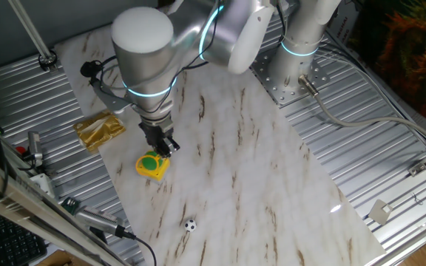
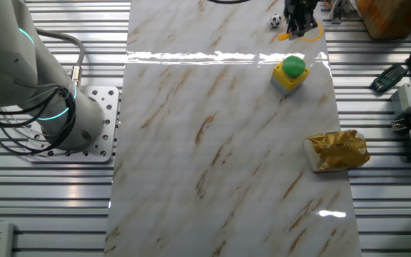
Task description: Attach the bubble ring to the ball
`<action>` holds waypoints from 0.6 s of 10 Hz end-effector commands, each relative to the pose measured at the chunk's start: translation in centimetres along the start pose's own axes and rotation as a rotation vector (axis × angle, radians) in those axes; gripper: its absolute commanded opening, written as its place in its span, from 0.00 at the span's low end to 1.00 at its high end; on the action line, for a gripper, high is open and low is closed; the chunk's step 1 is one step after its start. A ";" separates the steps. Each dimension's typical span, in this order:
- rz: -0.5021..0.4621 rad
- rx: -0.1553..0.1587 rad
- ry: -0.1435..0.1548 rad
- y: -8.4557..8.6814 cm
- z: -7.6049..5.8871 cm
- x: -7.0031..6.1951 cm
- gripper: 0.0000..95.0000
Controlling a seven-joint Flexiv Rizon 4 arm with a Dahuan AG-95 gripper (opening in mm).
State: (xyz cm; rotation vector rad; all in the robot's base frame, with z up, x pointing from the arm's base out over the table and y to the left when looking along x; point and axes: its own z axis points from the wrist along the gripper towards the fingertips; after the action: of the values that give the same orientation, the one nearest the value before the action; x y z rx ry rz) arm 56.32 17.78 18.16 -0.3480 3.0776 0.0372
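Note:
The ball (image 1: 190, 225) is tiny, white with black patches, and lies on the marble board near its front edge; it also shows in the other fixed view (image 2: 275, 21) at the top. My gripper (image 1: 167, 146) hangs just above and behind the yellow box, well away from the ball. It is shut on the bubble ring (image 1: 174, 149), of which the yellow loop shows in front of the box's green button. In the other fixed view the gripper (image 2: 300, 26) is at the top edge, and the ring's orange loop (image 2: 315, 32) curves below it, to the right of the ball.
A yellow box with a green round button (image 1: 152, 164) (image 2: 291, 71) stands on the board under the gripper. A gold foil packet (image 1: 100, 129) (image 2: 336, 150) lies at the board's edge. Cables and tools (image 1: 87, 218) lie on the metal table beside the board.

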 end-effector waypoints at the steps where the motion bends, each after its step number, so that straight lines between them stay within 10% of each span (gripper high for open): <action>1: 0.009 0.003 0.000 1.7 -0.3 -0.6 0.00; 6: 0.056 0.007 -0.012 8.6 -0.7 0.3 0.00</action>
State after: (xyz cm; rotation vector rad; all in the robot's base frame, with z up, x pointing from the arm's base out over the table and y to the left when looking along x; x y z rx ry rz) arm 53.96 26.33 18.84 -0.2600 3.0725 0.0329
